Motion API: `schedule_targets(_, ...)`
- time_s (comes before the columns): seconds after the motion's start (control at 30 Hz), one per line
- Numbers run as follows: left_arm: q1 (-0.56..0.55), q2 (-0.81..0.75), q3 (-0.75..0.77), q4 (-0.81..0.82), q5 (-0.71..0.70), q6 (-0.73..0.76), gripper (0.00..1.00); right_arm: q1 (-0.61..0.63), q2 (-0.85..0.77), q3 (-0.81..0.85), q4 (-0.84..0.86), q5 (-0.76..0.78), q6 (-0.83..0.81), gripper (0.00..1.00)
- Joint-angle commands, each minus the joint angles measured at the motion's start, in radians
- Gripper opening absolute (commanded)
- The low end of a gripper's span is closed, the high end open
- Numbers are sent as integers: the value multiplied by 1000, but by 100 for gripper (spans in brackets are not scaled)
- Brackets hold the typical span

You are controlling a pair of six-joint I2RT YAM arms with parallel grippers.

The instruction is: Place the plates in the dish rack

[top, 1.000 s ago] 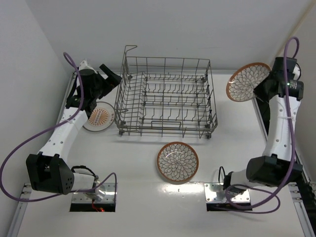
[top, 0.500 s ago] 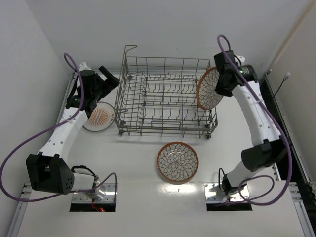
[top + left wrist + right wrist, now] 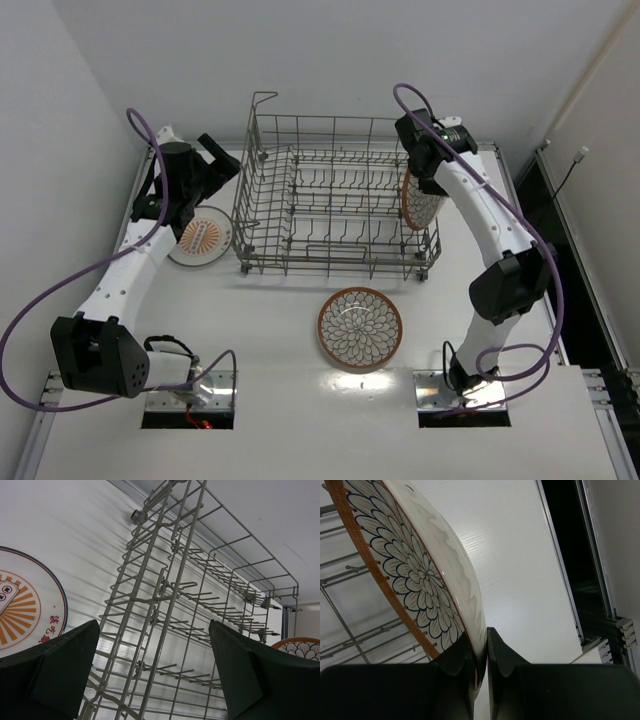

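Top external puts the right gripper (image 3: 420, 178) at the right end of the dish rack (image 3: 335, 205), its jaws hidden under the wrist. Right wrist shows them clamped on the rim of a brown-rimmed plate (image 3: 415, 575) standing on edge; whether it sits between the tines is unclear. Left wrist shows the left gripper (image 3: 155, 675) spread wide, holding nothing, with the sunburst plate (image 3: 25, 605) cut off at the left edge. Only the top view shows the second brown-rimmed plate (image 3: 360, 328) flat on the table (image 3: 270, 330), lower centre.
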Motion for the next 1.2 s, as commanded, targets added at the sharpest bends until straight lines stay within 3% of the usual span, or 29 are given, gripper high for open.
schedule_targets(0.0, 0, -37, 0, 20, -17, 11, 89, 31, -14, 55, 74, 122, 16, 0)
schedule_targets(0.5, 0, -46, 0, 11, -36, 11, 90, 162, 62, 23, 5, 110, 137, 0)
schedule_targets(1.17, 0, -46, -9, 1, -45, 11, 90, 173, 119, -115, 89, -82, 198, 2)
